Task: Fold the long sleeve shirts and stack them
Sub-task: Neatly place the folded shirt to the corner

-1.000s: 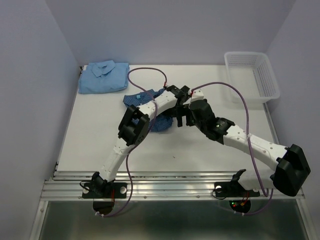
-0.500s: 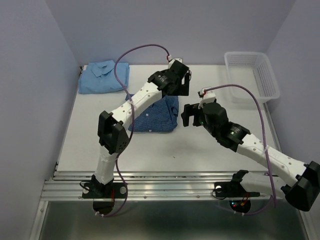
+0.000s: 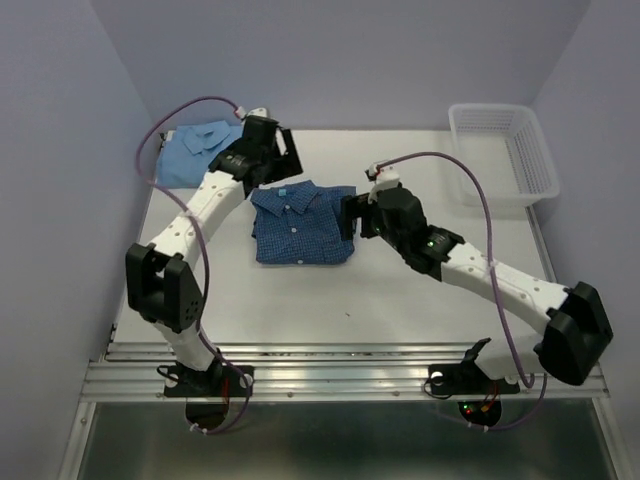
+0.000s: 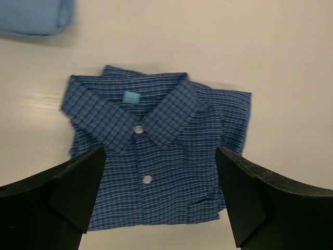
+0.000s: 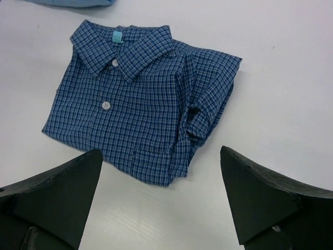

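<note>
The dark blue checked shirt (image 3: 303,223) lies folded on the table, collar toward the far side and buttons up (image 4: 156,156) (image 5: 140,104). Its right side shows a bunched sleeve fold (image 5: 208,104). The light sky blue shirt (image 3: 200,155) lies folded at the far left corner, partly behind my left arm (image 4: 34,15). My left gripper (image 3: 278,165) (image 4: 158,151) hangs open and empty above the checked shirt's far left corner. Just beside that shirt's right edge, my right gripper (image 3: 347,218) (image 5: 160,151) is open and holds nothing.
A white mesh basket (image 3: 500,150) stands at the far right corner of the white table (image 3: 420,300). Purple cables arch over both arms. The right arm stretches diagonally across the right half of the table.
The left gripper came off the dark shirt, which went from bunched to lying flat and folded. The left arm swung to the far left. The right gripper drew back, then returned to the shirt's right edge.
</note>
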`<state>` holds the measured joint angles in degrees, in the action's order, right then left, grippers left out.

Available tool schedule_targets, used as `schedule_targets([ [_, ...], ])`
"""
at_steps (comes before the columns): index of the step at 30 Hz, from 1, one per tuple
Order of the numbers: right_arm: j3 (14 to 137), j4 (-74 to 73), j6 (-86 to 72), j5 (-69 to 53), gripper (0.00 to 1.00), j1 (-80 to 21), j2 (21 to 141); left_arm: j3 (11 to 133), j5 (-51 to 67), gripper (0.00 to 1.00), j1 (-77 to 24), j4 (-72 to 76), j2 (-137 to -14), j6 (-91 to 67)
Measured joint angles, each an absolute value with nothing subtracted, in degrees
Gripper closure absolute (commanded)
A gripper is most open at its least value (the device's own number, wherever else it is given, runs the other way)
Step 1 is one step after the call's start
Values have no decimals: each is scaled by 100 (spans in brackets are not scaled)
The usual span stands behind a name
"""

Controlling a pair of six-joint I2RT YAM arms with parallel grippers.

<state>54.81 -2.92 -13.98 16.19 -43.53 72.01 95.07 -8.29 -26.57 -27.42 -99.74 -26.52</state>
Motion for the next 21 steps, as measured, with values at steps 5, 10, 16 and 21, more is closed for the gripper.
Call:
schedule_targets([
  [5, 6670, -231, -1522, 1229, 0, -3986, 8860, 7861, -475, 1, -1385, -2139, -8849, -2845],
  [10, 7776, -224, -1479, 602, 0, -3599, 10169, 7035, 185, 1, -838, -1448, -8849, -2832],
  [16, 8571, -307, -1551, -224, 0, -3242, 11332, 6775, 1376, 9, -489, -620, -9730, -2731],
  [21, 9181, -508, -1520, -1024, 0, -3103, 12079, 6879, 1863, 17, -434, -388, -10447, -2615],
])
